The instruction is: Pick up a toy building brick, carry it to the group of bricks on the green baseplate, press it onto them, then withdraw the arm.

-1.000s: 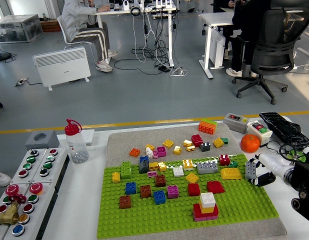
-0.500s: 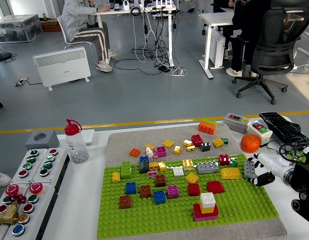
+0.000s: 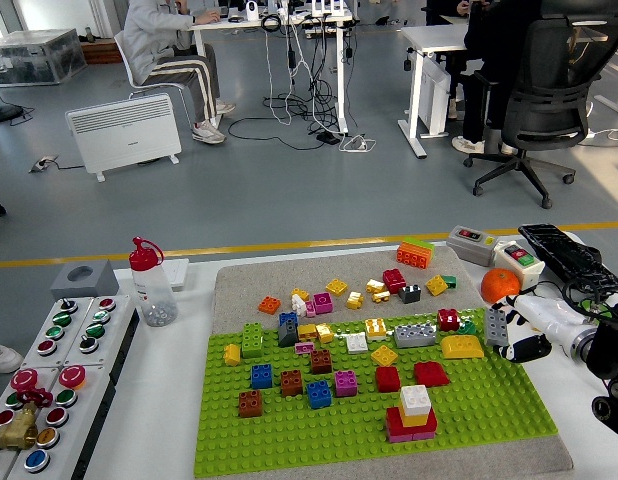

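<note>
1. Your right hand [image 3: 511, 335] is at 3 o'clock off the green baseplate [image 3: 469, 410], fingers pinched on a grey brick [image 3: 499, 327].
2. The stacked bricks [image 3: 412, 411] sit at 5 o'clock on it.
3. The bottle [image 3: 149, 283] at 10 o'clock holds small bits.

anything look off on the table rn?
Mostly tidy. One oddity: an orange fruit sits among the bricks and switch boxes at the right. The right robot hand holds a grey brick at the green baseplate's right edge.
</note>
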`<state>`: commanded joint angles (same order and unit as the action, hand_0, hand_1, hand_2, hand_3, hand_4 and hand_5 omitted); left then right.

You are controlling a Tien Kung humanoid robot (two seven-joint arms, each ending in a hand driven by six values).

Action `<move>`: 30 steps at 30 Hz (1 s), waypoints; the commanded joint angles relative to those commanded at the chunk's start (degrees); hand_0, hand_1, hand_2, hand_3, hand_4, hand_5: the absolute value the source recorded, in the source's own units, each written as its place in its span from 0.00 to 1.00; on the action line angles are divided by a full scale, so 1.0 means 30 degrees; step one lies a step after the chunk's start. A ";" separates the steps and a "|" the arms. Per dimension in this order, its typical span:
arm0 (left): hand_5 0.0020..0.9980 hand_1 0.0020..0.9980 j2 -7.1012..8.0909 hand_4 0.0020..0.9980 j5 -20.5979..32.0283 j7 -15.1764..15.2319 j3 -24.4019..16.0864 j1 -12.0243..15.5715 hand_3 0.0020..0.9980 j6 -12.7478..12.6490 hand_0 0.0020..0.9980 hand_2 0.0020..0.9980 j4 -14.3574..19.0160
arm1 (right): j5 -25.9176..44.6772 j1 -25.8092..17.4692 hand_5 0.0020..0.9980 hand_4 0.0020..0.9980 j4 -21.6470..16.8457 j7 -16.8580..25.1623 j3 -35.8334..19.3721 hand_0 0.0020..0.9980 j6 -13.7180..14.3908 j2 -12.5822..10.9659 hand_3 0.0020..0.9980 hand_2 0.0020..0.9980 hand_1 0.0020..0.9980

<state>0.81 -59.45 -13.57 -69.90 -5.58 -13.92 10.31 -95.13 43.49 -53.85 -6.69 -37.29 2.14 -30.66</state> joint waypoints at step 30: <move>1.00 0.61 0.0057 0.24 0.0051 0.0072 -0.0069 -0.0064 0.43 -0.0009 0.67 0.57 0.0000 | 0.0653 -0.2603 0.23 0.66 -1.4197 -0.0016 -0.1956 0.82 -0.0583 -0.6135 0.74 0.70 0.73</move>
<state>0.98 -59.30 -13.36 -70.11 -5.78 -13.95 10.31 -93.17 35.68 -96.44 -6.74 -43.16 0.40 -49.06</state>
